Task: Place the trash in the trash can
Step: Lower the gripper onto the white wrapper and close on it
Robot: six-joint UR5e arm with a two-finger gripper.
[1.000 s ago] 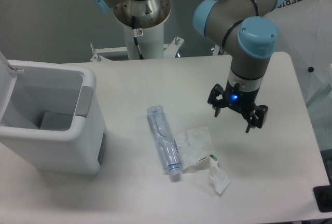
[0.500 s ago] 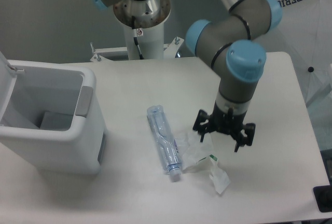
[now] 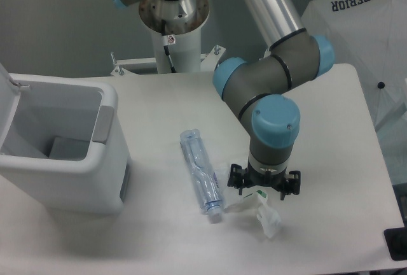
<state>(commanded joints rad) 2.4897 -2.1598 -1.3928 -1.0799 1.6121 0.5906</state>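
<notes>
Camera | tool (image 3: 263,188) spread over wrapper (image 3: 267,214) | bottle (image 3: 202,174) just beside | bin (image 3: 95,179) well apart

I see a white table (image 3: 159,103) with rounded corners carrying everything. On its left side stands the white trash can (image 3: 63,160), lid up. Near the middle lies the crushed clear bottle (image 3: 201,172), cap toward the front edge. Just beside it, to the right, lies the crumpled wrapper (image 3: 264,214).
</notes>
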